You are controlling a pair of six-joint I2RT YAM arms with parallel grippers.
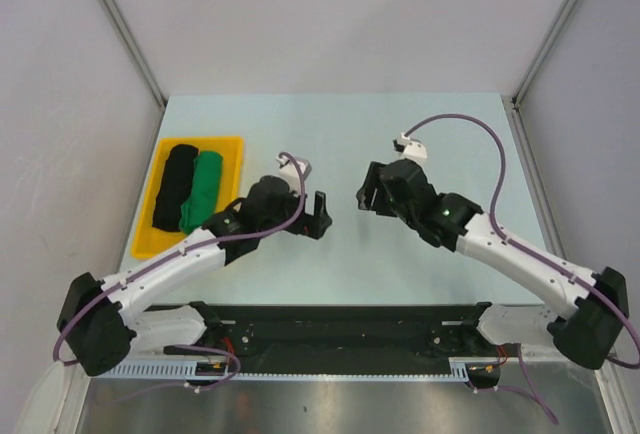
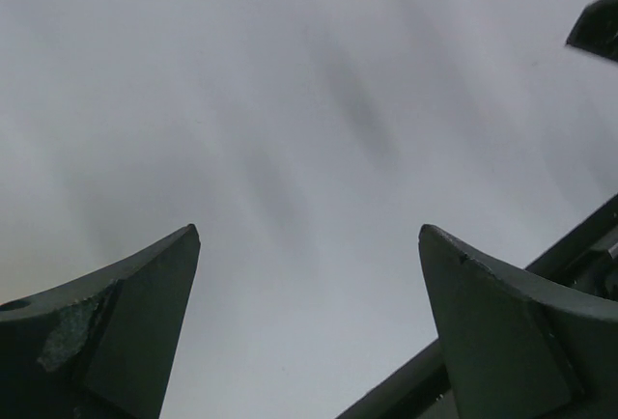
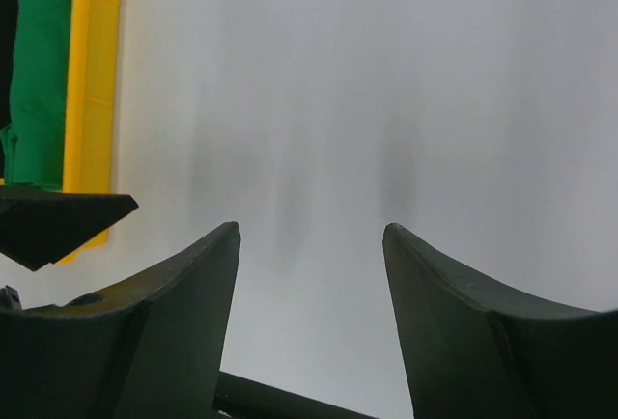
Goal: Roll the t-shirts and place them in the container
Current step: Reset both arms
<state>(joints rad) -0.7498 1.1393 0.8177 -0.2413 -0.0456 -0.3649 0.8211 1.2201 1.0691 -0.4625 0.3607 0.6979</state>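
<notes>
**A:** Where are the t-shirts at this point?

**B:** Both lie in the yellow tray [image 1: 148,244] at the worktop's left edge. The black t-shirt [image 1: 174,186] is on the side nearest that edge. The green t-shirt [image 1: 203,189] touches it on the side facing the worktop's middle. Each is a tight roll lying lengthwise along the tray.

**A:** Why would they be put like that?

**B:** My guess is that the tray serves as the drop-off. Packed side by side within its walls, the rolls brace each other and are less likely to spring loose. Both look done, so I judge the task to be at or near its end.

**A:** And the grippers?

**B:** The left gripper [image 1: 320,216] has its jaws spread wide with only bare worktop between them. The right gripper [image 1: 366,194] is likewise released and empty. They face each other over the worktop's middle, tips near but apart, which reads to me as a neutral pose clear of the cloth.

**A:** So nothing is between the jaws?

**B:** Nothing. The green roll lies near the left gripper but behind it, toward the left edge. It is well apart from the right gripper, whose wrist camera catches the tray only at the far upper left of its view.
</notes>
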